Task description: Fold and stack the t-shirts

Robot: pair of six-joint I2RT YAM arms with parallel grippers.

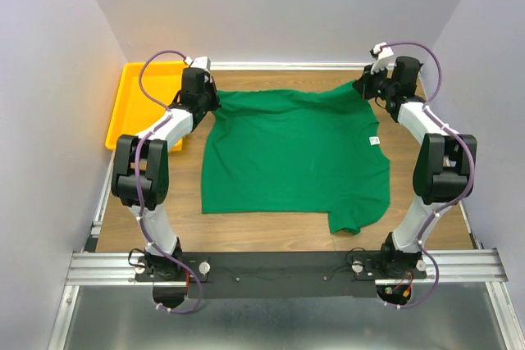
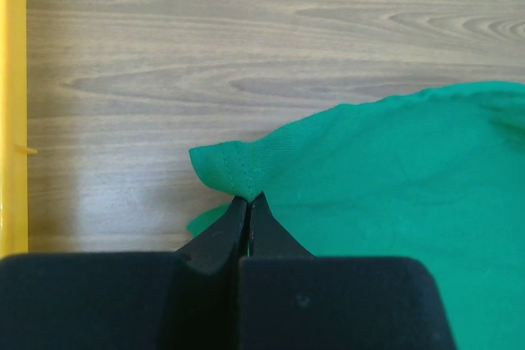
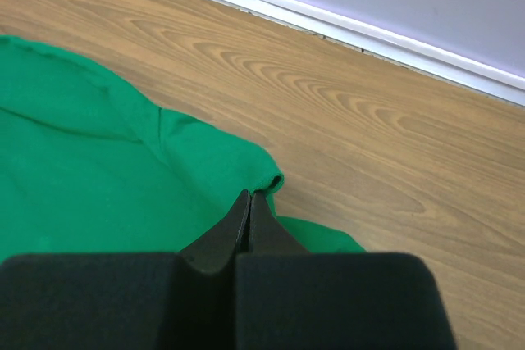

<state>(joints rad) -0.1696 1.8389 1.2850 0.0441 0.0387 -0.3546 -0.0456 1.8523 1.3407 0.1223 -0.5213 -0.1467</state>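
Note:
The green t-shirt point(image 1: 295, 153) lies spread on the wooden table, with its white neck label point(image 1: 372, 140) at the right and one sleeve at the near edge. My left gripper point(image 1: 210, 102) is shut on the shirt's far left corner point(image 2: 234, 165), where the hem bunches up over the tips point(image 2: 248, 200). My right gripper point(image 1: 365, 88) is shut on the shirt's far right corner point(image 3: 258, 174), with the cloth folded over at the tips point(image 3: 249, 196). Both held corners are raised off the table.
A yellow bin point(image 1: 141, 104) stands at the far left, its wall also in the left wrist view point(image 2: 11, 120). The back wall's white base strip point(image 3: 361, 30) runs just beyond the right gripper. Bare wood point(image 1: 172, 202) lies left and near of the shirt.

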